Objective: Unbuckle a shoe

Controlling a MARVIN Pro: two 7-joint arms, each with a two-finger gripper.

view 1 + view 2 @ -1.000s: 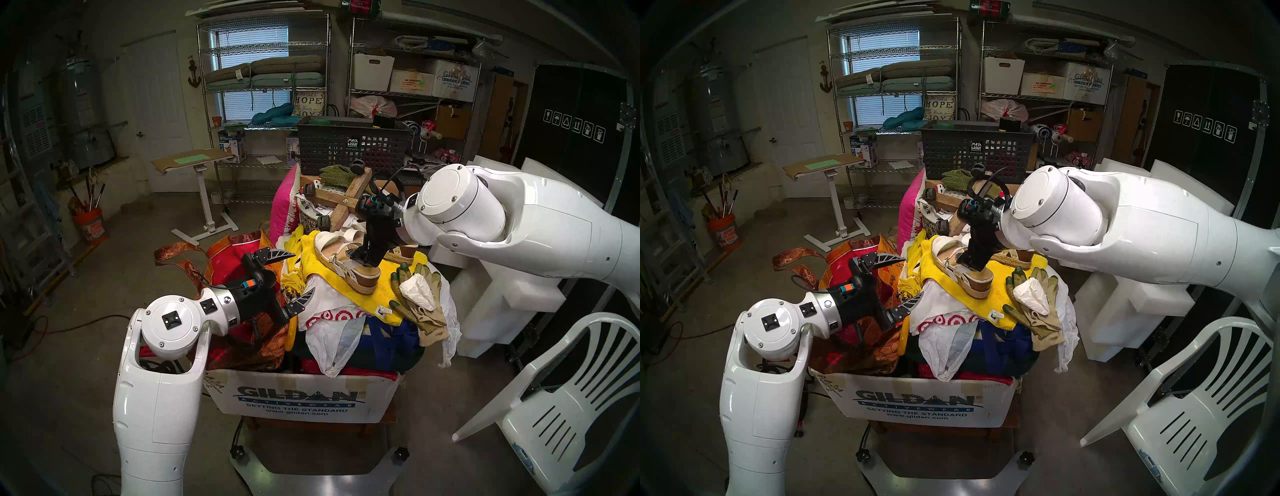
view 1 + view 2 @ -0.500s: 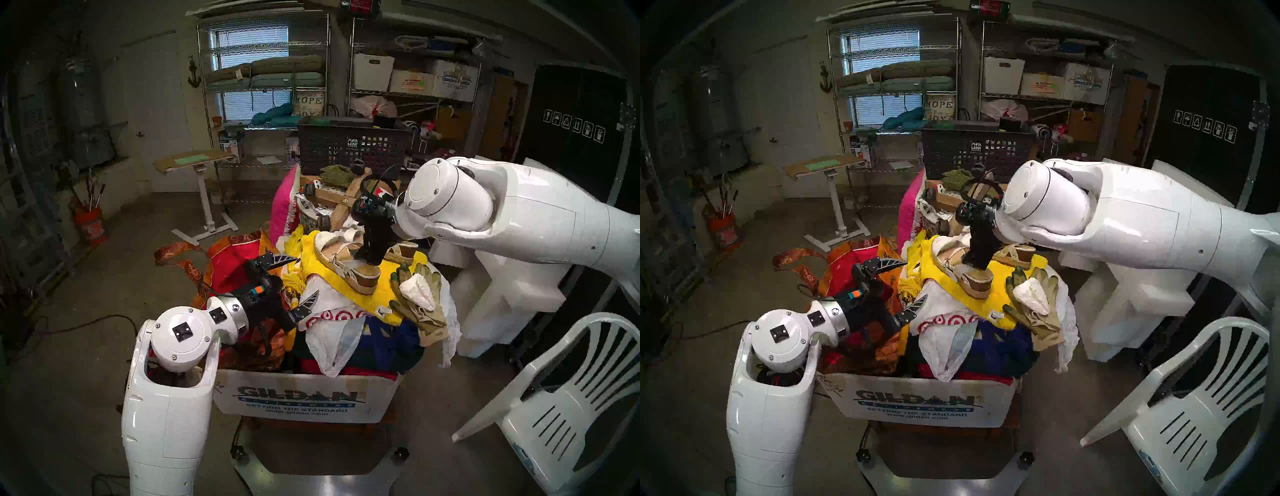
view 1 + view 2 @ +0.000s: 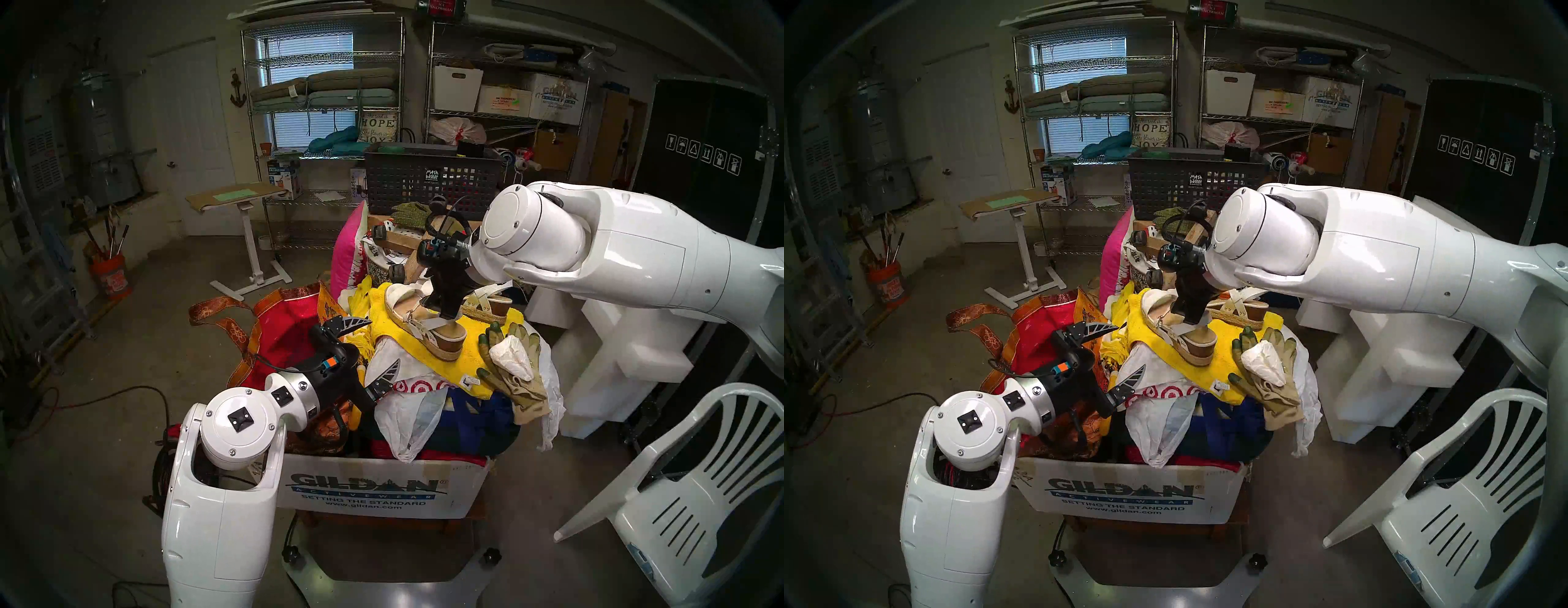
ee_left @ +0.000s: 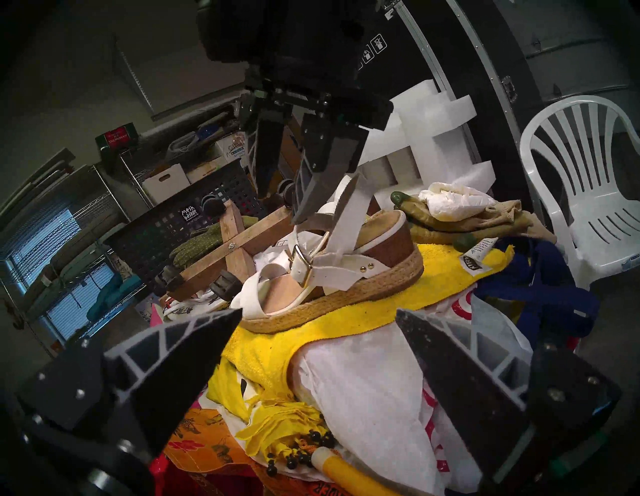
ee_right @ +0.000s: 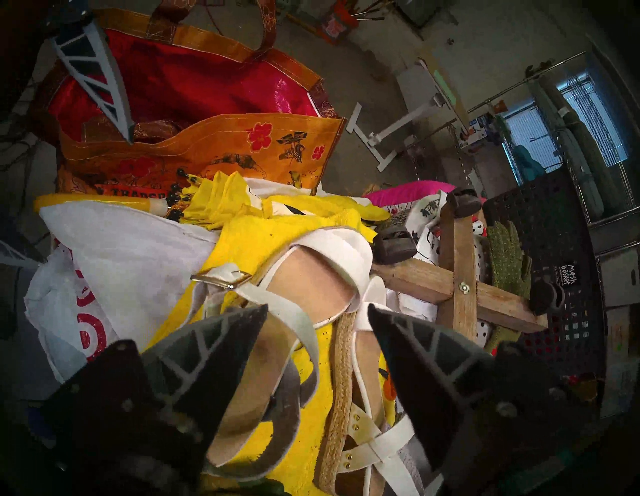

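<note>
The sandal point(image 3: 424, 327) is lying on a yellow towel point(image 3: 475, 354) atop a heap of bags and cloth in a cardboard box point(image 3: 373, 488), toe pointing toward 11 o'clock in the head view, heel toward 5. Its twin point(image 3: 488, 303) is sitting just behind it at 2 o'clock, on the same towel. A pair of green gloves point(image 3: 515, 373) is resting at 3 o'clock of the sandal, near but apart.

The right gripper point(image 3: 441, 308) is reaching down over the sandal's heel end, its jaws standing part open. In the left wrist view one finger point(image 4: 313, 194) is sitting right against the raised ankle strap point(image 4: 349, 211); whether it is touching or gripping cannot be told. In the right wrist view the fingers are straddling the footbed and the strap, with the buckle point(image 5: 227, 279) lying at 11 o'clock of them, still fastened.

The left gripper point(image 3: 371, 344) is hovering at 8 o'clock of the sandal, jaws spread wide and empty, aiming at the buckle side. Beneath it are lying a white plastic bag point(image 3: 407, 420) and a red-and-orange tote point(image 3: 292, 327).
</note>
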